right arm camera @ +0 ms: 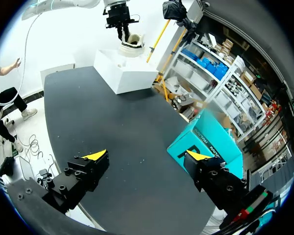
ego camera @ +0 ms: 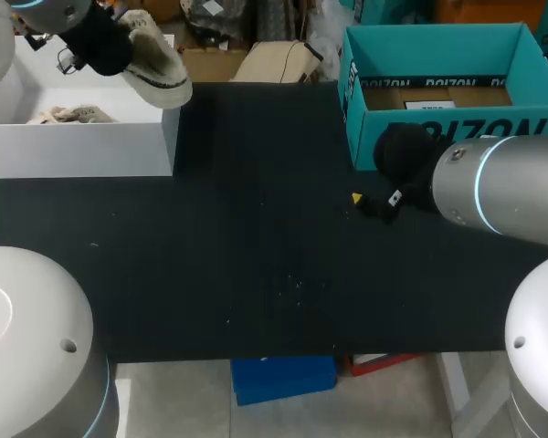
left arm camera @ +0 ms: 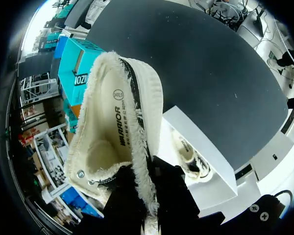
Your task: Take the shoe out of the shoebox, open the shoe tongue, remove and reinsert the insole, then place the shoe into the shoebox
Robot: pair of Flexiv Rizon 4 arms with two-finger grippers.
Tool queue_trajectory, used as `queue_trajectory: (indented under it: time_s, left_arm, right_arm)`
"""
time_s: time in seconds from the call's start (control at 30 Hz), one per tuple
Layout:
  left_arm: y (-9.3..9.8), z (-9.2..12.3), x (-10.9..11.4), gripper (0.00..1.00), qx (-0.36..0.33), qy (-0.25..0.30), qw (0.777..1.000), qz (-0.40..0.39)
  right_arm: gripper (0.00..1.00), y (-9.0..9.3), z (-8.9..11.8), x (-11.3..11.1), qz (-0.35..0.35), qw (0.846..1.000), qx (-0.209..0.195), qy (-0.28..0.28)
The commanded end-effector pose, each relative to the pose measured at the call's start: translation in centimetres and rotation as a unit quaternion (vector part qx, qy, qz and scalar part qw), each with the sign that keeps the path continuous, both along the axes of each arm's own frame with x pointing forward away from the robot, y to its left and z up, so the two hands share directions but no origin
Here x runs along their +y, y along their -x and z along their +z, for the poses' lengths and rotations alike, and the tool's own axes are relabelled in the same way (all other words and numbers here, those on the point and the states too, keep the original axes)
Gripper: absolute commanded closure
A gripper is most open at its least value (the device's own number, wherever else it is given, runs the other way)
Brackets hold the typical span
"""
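A cream low-top shoe [ego camera: 157,66] with a frayed collar hangs in the air over the right end of the white shoebox [ego camera: 82,146]. My left gripper [ego camera: 99,41] is shut on its collar. In the left wrist view the shoe's heel points away from the gripper [left arm camera: 148,188], its insole showing, with one finger inside and one outside the collar. A second cream shoe [left arm camera: 188,154] lies in the white shoebox [left arm camera: 206,161] below. My right gripper [right arm camera: 147,155] stands open and empty high over the black mat, just in front of the teal box [ego camera: 438,82].
The open teal box [right arm camera: 210,142] with a cardboard bottom stands at the back right of the black mat [ego camera: 256,237]. The white shoebox stands at the back left.
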State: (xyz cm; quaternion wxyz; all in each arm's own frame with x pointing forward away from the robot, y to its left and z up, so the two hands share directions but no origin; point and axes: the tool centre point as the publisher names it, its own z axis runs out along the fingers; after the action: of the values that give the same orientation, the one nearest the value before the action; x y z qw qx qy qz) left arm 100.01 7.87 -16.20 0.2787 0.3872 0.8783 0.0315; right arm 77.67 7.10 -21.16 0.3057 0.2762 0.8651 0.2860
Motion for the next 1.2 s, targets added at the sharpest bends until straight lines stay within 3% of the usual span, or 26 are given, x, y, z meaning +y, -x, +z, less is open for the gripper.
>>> queue_trajectory:
  time_s: [0.03, 0.43, 0.57, 0.73, 1.2]
  left_arm:
    - [2.4, 1.0, 1.5, 1.0, -0.013, 0.009, 1.0, -0.006]
    - [2.4, 1.0, 1.5, 1.0, -0.013, 0.009, 1.0, -0.006]
    - [0.2, 0.5, 3.2, 1.0, 0.034, 0.027, 0.989, 0.144]
    - [-2.2, 0.0, 5.8, 1.0, 0.047, 0.046, 0.965, 0.254]
    - [-7.6, -2.8, 10.1, 1.0, 0.042, 0.022, 0.926, 0.375]
  right_arm:
    - [0.0, 0.0, -0.1, 0.0, 0.0, 1.0, -0.001, -0.001]
    - [0.0, 0.0, -0.1, 0.0, 0.0, 1.0, -0.001, -0.001]
    - [0.0, 0.0, -0.1, 0.0, 0.0, 1.0, -0.001, -0.001]
    - [0.0, 0.0, -0.1, 0.0, 0.0, 1.0, -0.001, -0.001]
    - [0.0, 0.0, -0.1, 0.0, 0.0, 1.0, -0.001, -0.001]
